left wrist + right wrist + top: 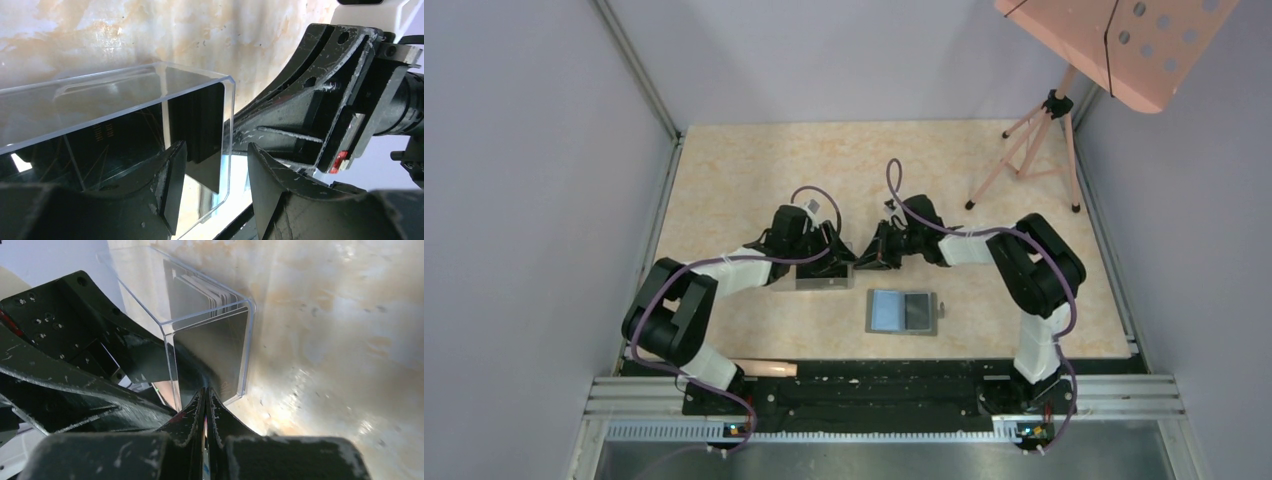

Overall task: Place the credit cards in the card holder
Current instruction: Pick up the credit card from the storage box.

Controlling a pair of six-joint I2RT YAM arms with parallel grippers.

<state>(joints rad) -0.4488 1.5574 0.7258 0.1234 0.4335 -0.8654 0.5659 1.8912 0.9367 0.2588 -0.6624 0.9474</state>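
Observation:
A clear plastic box (824, 277) lies left of centre with a stack of black credit cards (200, 120) inside it. My left gripper (832, 258) is open. The box's open end corner (227, 150) sits between its fingers, with a gap to the right finger (265, 185). My right gripper (865, 261) is shut, its tips (206, 392) pinched at the lower edge of a dark card (215, 355) at the box's open end. The card holder (902, 311), a gray wallet, lies open and flat near the front, apart from both grippers.
A pink tripod (1024, 150) stands on the back right of the beige table (744, 170), under a pink perforated panel (1124, 45). Gray walls close in the left and right sides. A metal rail (884, 395) runs along the near edge.

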